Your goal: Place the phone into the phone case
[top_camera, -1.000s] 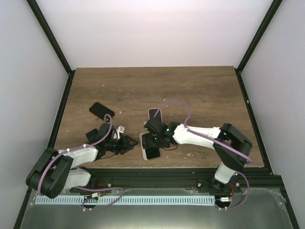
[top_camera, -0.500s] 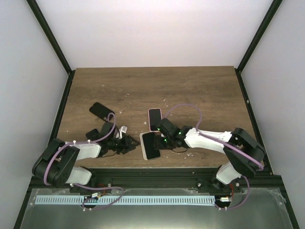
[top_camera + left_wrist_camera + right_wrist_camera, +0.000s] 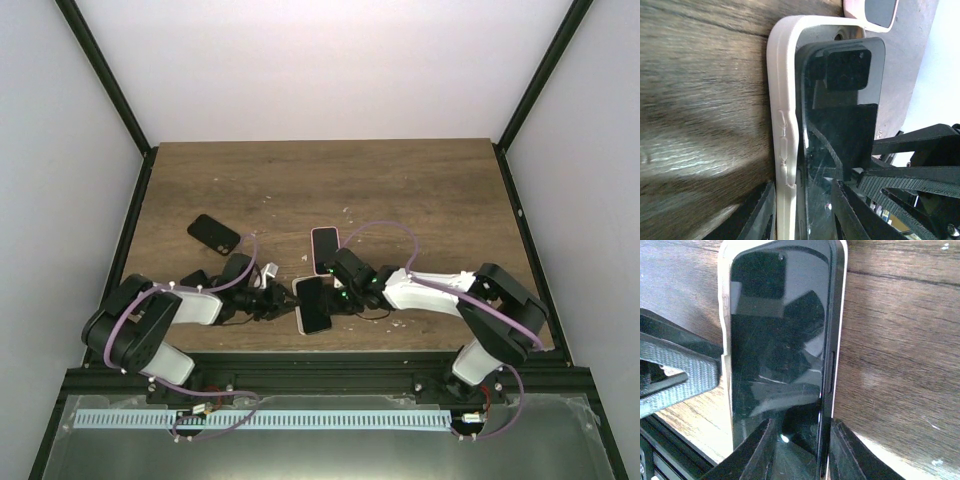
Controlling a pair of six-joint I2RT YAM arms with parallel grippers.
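Note:
The phone (image 3: 312,308), its black screen up, lies in the cream phone case (image 3: 782,100) near the table's front edge. My left gripper (image 3: 285,300) reaches in from the left. In the left wrist view the left gripper (image 3: 802,214) has one finger against the case wall and the other on the phone (image 3: 840,125), whose left edge stands a little proud of the wall. My right gripper (image 3: 336,297) comes from the right. The right gripper (image 3: 800,452) pinches the phone (image 3: 777,330) and the case (image 3: 842,315) along the right edge.
A second phone in a pink case (image 3: 325,250) lies just behind the grippers and shows in the left wrist view (image 3: 879,11). A black phone (image 3: 213,234) lies at the far left. The table's front rail (image 3: 320,355) runs close in front of both wrists.
The right gripper slid from over the phone to its right edge and narrowed a lot. The left gripper moved right onto the left edge and narrowed too.

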